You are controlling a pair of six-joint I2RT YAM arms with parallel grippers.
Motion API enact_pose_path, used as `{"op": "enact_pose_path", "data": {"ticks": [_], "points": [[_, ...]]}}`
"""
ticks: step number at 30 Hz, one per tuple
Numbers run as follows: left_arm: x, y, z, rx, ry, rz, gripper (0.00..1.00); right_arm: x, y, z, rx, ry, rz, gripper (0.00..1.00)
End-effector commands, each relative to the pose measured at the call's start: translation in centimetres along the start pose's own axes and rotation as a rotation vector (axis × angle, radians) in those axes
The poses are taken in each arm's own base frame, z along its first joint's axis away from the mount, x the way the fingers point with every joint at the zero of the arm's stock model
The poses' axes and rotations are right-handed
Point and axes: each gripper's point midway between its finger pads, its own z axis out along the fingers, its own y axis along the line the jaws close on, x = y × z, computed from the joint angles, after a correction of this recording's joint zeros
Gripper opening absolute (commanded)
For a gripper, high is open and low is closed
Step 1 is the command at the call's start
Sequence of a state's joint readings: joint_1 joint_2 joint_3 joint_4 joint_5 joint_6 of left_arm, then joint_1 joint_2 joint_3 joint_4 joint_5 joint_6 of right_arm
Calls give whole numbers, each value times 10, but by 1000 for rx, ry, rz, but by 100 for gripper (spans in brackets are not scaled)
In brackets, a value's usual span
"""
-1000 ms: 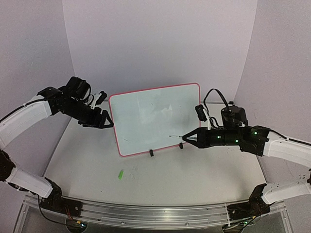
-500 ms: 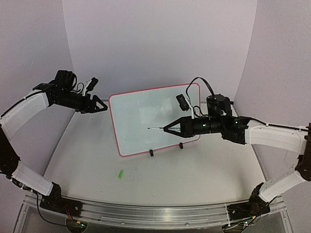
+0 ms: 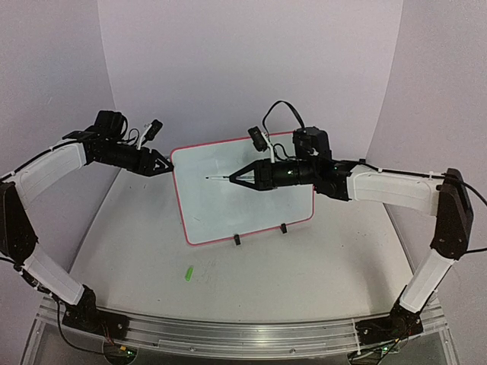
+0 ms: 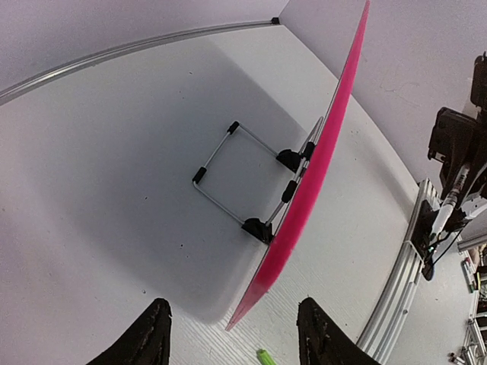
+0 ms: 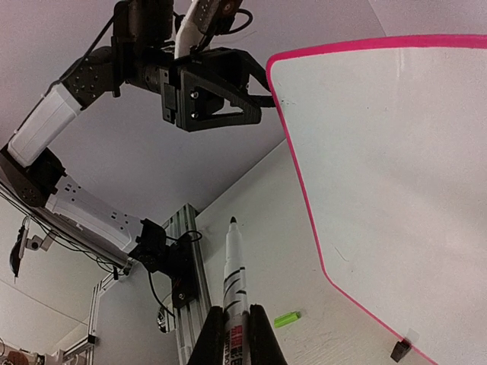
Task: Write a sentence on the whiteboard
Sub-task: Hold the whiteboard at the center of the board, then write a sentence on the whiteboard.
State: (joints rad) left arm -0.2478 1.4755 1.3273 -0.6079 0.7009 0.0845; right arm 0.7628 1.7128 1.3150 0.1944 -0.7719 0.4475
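Found the right arm swung up and leftward from a second before, off the table's (image 3: 319,266) right side and across the whiteboard (image 3: 228,213). Saw that board upright on its wire stand (image 4: 288,160) at mid-table. Noted the left gripper (image 3: 166,168) with jaws spread, just beside the board's upper left corner. Noted the right gripper (image 3: 234,178) clenched on a marker (image 5: 232,277), tip before the board's upper left area. Spotted a green cap (image 3: 189,273) lying on the table in front.
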Motion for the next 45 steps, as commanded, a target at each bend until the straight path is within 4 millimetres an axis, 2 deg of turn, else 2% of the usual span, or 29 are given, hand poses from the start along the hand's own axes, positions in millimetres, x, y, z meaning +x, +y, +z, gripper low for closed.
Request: {"op": "enact_pose_path", "data": {"ticks": [1, 8, 19, 24, 34, 40, 45], "points": [[-34, -7, -3, 38, -69, 112, 51, -28, 4, 8, -5, -60, -76, 0], [-39, -8, -5, 29, -91, 139, 41, -30, -7, 23, -4, -40, -68, 0], [-38, -11, -8, 31, -94, 161, 20, -44, -14, 47, 21, -67, -97, 0], [-32, -12, -7, 40, -84, 184, 16, -50, -8, 52, -11, -93, -107, 0], [-31, -23, -7, 108, -86, 204, 9, -52, -11, 56, 0, -104, -101, 0], [-28, -26, -6, 129, -83, 205, 1, -56, -11, 55, 9, -121, -111, 0], [-26, -26, -5, 132, -82, 212, 0, -61, -7, 56, 12, -143, -123, 0]]}}
